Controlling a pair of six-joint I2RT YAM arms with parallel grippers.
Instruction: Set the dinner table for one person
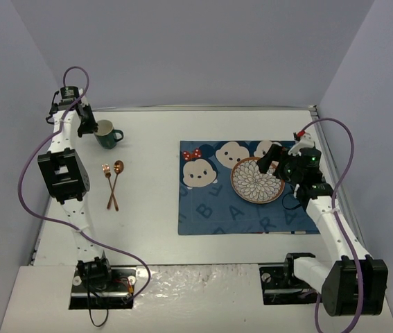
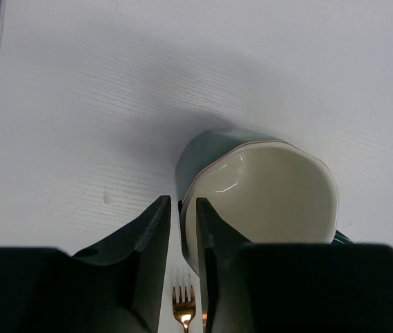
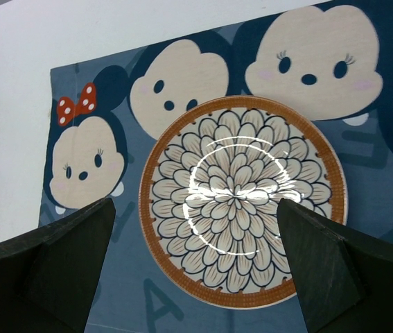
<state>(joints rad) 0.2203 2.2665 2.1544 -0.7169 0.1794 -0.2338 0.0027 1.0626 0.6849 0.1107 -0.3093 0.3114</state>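
Tools at large flat white table: left tool clamps dark green ceramic mug by its rim; right tool hangs spread above round flower-patterned plate.

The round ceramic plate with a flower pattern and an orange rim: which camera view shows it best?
The right wrist view: the plate is close, seen from above and almost whole. The top external view shows it small, with the right tool hiding part of its rim. The left wrist view does not show it.
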